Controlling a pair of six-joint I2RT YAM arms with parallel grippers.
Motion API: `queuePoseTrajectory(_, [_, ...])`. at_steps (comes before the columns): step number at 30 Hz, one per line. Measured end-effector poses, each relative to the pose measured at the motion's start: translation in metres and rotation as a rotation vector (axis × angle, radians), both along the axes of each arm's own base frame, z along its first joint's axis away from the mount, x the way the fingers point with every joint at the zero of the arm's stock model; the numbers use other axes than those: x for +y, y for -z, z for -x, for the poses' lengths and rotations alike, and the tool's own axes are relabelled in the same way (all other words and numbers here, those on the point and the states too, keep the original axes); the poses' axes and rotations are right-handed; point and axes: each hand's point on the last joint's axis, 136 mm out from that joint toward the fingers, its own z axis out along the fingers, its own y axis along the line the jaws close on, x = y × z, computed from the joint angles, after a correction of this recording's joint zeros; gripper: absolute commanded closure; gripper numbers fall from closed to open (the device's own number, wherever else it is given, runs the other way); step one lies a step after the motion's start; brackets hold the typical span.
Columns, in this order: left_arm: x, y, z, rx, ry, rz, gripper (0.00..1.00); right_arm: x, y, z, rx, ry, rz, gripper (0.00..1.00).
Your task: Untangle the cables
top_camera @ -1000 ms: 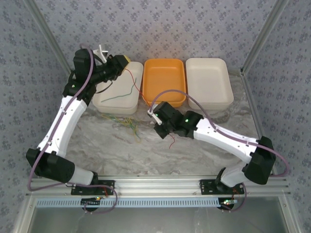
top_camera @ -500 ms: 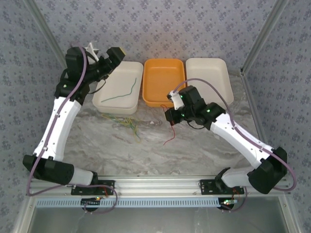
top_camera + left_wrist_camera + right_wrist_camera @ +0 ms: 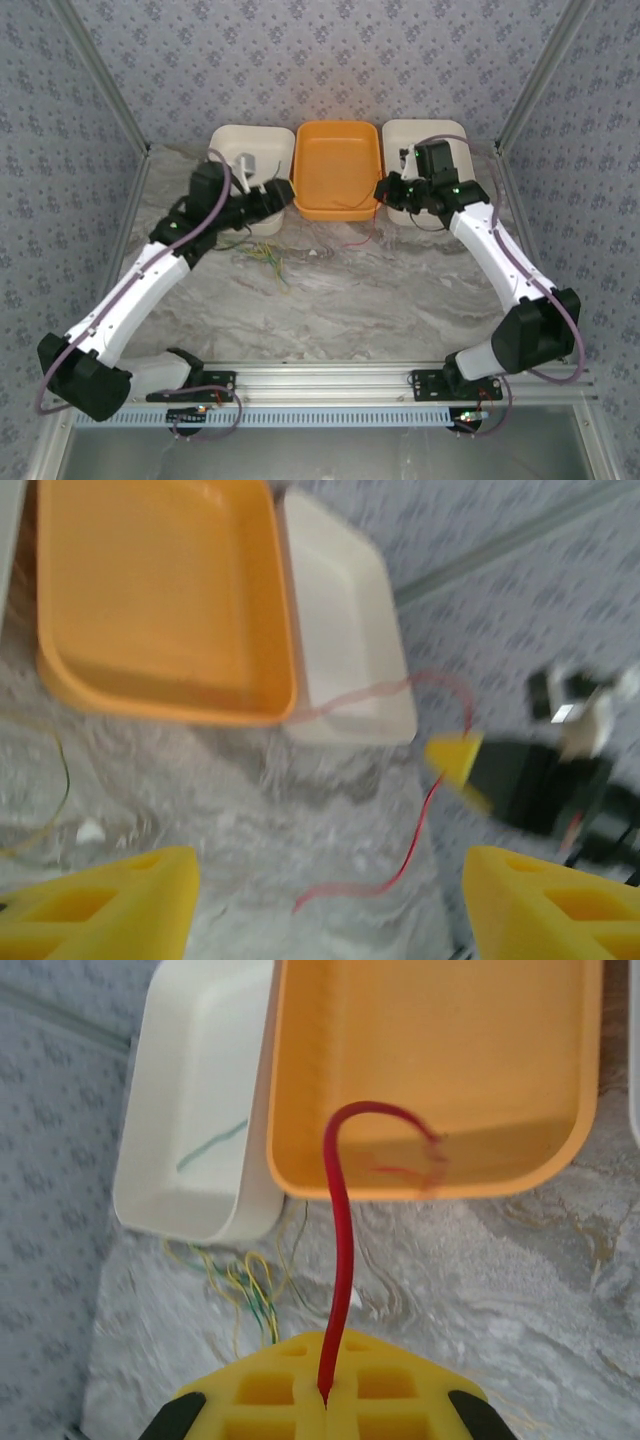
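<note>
Three trays (image 3: 338, 165) behind tangled cables (image 3: 262, 256).

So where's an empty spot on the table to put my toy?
The wide marble patch between the front rail and the tangled cables is bare. Nearer the orange tray it is crowded: the tangle lies there, and the red cable dangles from the right gripper.
</note>
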Motion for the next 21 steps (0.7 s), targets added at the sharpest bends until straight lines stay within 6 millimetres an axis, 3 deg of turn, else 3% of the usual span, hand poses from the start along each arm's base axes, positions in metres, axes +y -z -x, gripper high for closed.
queuePoseTrajectory(3, [-0.012,0.025,0.017,0.027,0.028,-0.044,0.32,-0.003,-0.007,-0.024,0.011,0.063,-0.049,1.00])
queuePoseTrajectory(5, [-0.010,0.031,0.026,0.020,0.020,-0.064,0.31,-0.004,-0.010,-0.038,0.015,0.096,-0.076,1.00])
queuePoseTrajectory(12, [0.017,0.018,0.053,-0.083,-0.054,-0.063,0.28,0.006,-0.003,-0.101,0.025,0.172,-0.129,1.00])
queuePoseTrajectory(17, [0.034,0.026,0.075,-0.109,-0.066,-0.068,0.28,0.018,0.030,-0.142,0.049,0.204,-0.127,1.00])
queuePoseTrajectory(21, [0.047,0.035,0.092,-0.117,-0.058,-0.082,0.28,0.028,0.077,-0.162,0.096,0.221,-0.102,1.00])
